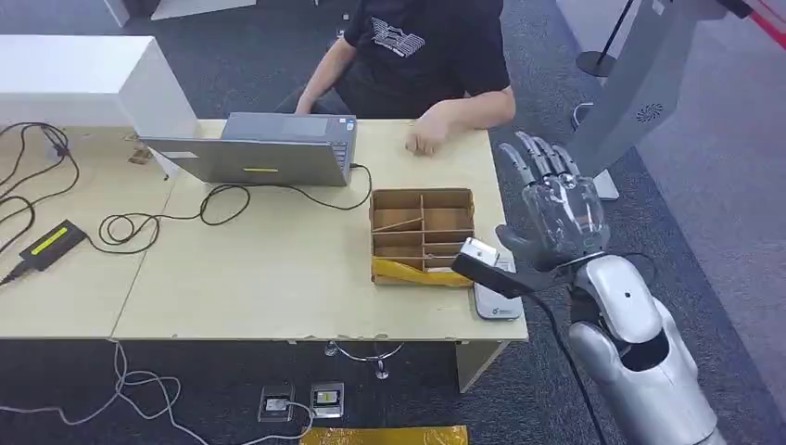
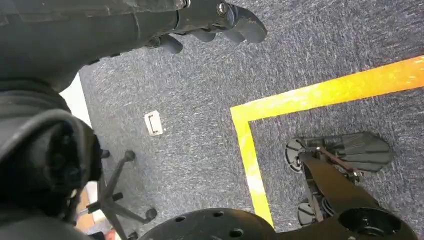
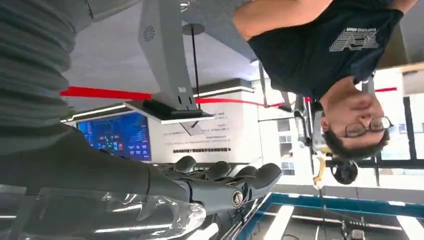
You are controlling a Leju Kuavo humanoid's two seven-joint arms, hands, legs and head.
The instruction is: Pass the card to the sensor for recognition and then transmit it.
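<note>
Beside the surface's (image 1: 278, 287) right edge, right hand (image 1: 554, 209) hung raised, fingers (image 1: 536, 159) spread wide, empty. Card likely sat in cardboard box (image 1: 422, 234), though unclear; reaching for it looked next.

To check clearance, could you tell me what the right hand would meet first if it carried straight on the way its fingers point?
The right hand points up and away beside the table; nothing seems close ahead. Depth is unclear.
</note>
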